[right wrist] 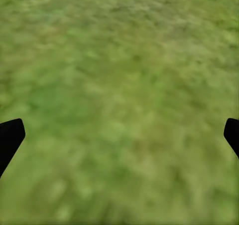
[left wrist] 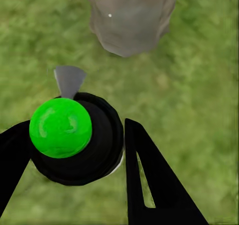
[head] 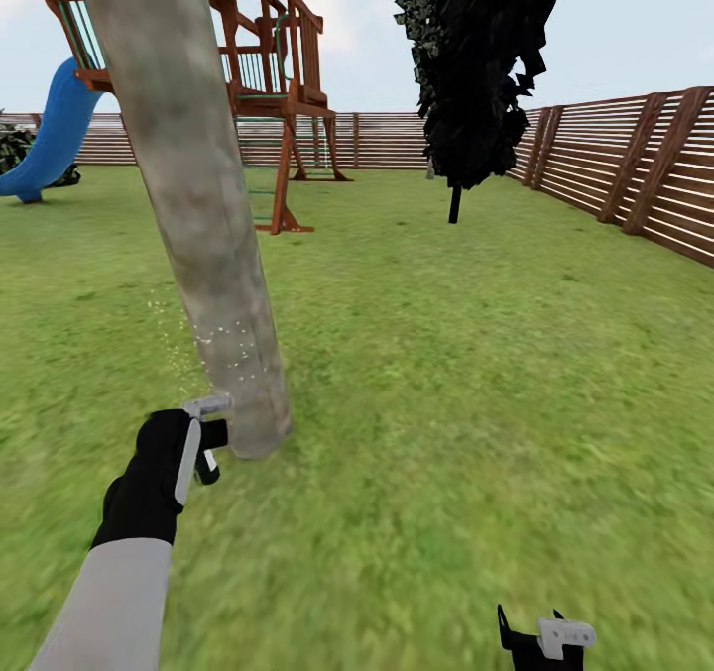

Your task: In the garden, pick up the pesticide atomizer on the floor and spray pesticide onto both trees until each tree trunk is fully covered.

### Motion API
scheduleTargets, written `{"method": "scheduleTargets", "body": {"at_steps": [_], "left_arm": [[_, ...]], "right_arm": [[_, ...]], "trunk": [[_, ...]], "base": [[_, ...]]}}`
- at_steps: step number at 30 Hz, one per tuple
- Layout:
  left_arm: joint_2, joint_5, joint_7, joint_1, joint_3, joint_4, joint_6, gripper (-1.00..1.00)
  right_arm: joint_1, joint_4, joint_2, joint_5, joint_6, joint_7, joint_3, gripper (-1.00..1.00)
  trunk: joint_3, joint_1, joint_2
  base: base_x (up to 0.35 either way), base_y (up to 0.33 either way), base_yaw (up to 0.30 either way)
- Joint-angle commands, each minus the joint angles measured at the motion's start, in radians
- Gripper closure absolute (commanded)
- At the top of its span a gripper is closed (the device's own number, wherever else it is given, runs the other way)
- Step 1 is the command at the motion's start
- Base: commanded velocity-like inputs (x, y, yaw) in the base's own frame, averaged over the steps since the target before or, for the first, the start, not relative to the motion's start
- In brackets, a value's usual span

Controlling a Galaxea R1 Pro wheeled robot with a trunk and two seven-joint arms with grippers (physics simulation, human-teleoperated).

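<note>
Pesticide atomizer (left wrist: 74,137) pinched in left end effector (head: 193,445), nozzle aimed at tree trunk (head: 193,205) base so droplets land there; right end effector (right wrist: 119,135) spread, idle over grass (head: 476,374).

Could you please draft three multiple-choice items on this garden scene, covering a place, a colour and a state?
1. Where is the spray bottle?
A. on the grass
B. in the left gripper, beside the tree trunk
C. on the slide

2. What colour is the slide?
A. blue
B. yellow
C. red

3. How is the right gripper?
A. shut on a bottle
B. shut on a branch
C. open and empty

Answers:
1 B, the head view shows it held at the trunk's base.
2 A, it shows plainly blue.
3 C, its jaws stand wide over grass.
</note>
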Motion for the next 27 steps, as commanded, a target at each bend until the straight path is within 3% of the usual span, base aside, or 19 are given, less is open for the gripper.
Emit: {"method": "scheduleTargets", "body": {"at_steps": [1,4,6,9,10,11,15,18,20,22,24,26,27], "left_arm": [[-0.01,-0.007,0.001,0.0,-0.032,0.0,0.001,1.0],[-0.035,-0.006,0.001,0.0,-0.119,0.0,0.003,1.0],[-0.033,-0.007,0.0,-0.001,-0.129,0.0,0.004,1.0],[-0.007,-0.009,-0.002,-0.003,-0.083,-0.001,0.004,1.0],[0.018,-0.008,-0.005,-0.003,-0.051,-0.002,0.005,1.0],[0.043,-0.008,-0.005,-0.003,-0.038,-0.002,0.005,1.0],[0.092,-0.004,-0.006,-0.003,-0.007,0.0,0.005,1.0],[0.076,-0.001,-0.009,-0.001,-0.011,0.001,0.004,1.0],[0.017,-0.001,-0.012,0.001,-0.023,0.003,0.002,1.0],[-0.011,-0.002,-0.013,0.007,-0.046,0.003,0.002,1.0],[-0.013,-0.002,-0.011,0.016,-0.063,0.003,0.002,1.0],[0.008,-0.005,-0.011,0.022,-0.058,0.017,0.0,1.0],[0.035,-0.004,-0.009,0.022,-0.056,0.057,-0.001,1.0]], "right_arm": [[0.0,0.0,0.0,0.0,0.0,0.0,0.0,-1.0],[0.0,0.0,-0.001,0.0,0.0,0.0,0.0,-1.0],[0.0,0.0,0.0,0.0,0.0,0.0,0.0,-1.0],[0.0,0.0,0.0,0.0,0.0,0.0,0.0,-1.0],[0.0,0.0,0.0,0.0,0.0,0.0,0.0,-1.0],[0.0,0.0,0.0,0.0,0.0,0.0,0.0,-1.0],[0.0,0.0,0.0,0.0,0.0,0.0,0.0,-1.0],[0.0,0.0,0.0,0.0,0.0,0.0,0.0,-1.0],[0.0,0.0,0.0,0.0,0.0,0.0,0.0,-1.0],[0.0,0.0,0.0,0.0,0.0,0.0,0.0,-1.0],[0.0,0.0,0.0,0.0,0.0,0.0,0.0,-1.0],[0.0,0.0,0.0,0.0,0.0,0.0,0.0,-1.0],[0.0,0.0,0.0,0.0,0.0,0.0,0.0,-1.0]], "trunk": [[0.0,0.0,0.0],[0.0,0.0,0.0],[0.0,0.0,0.0],[0.0,0.0,0.0],[0.0,0.0,0.0],[0.0,0.0,0.0],[0.0,0.0,0.0],[0.0,0.0,0.0],[0.0,0.0,0.0],[0.0,0.0,0.0],[0.0,0.0,0.0],[0.0,0.0,0.0],[0.0,0.0,0.0]], "base": [[0.0,0.0,0.0],[0.0,0.0,0.0],[0.0,0.0,0.0],[0.0,0.0,0.0],[0.0,0.0,0.0],[0.0,0.0,0.0],[0.0,0.0,0.0],[0.0,0.0,0.0],[0.0,0.0,0.0],[0.0,0.0,0.0],[0.0,0.0,0.0],[0.0,0.0,0.0],[0.0,0.0,0.0]]}}
